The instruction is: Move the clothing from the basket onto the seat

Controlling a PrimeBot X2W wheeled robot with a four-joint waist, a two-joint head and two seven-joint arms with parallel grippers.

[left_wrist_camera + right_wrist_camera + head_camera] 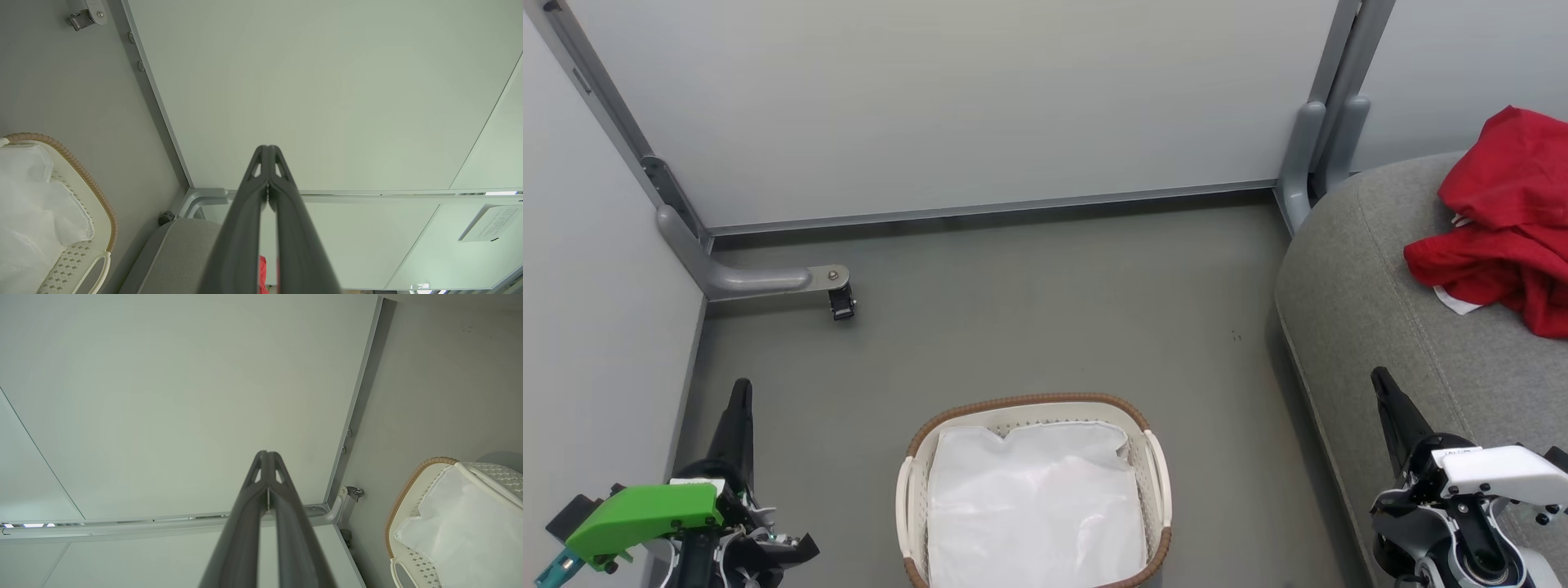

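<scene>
The red clothing (1507,220) lies crumpled on the grey seat (1372,310) at the right, a white panel showing at its lower edge. The cream basket (1156,474) stands on the floor at the bottom centre, holding a plain white sheet (1033,498). My left gripper (740,388) is shut and empty at the lower left, well left of the basket. My right gripper (1380,377) is shut and empty at the lower right, over the seat's front edge. In the left wrist view its fingertips (267,148) meet; a sliver of the clothing (262,273) shows behind them. The right fingertips (267,453) also meet.
Pale partition panels (947,106) with grey metal feet (743,280) close off the back and left. A small black caster (841,305) sits on the grey floor (1045,310) between the basket and the panels. The basket (412,477) also appears in the right wrist view.
</scene>
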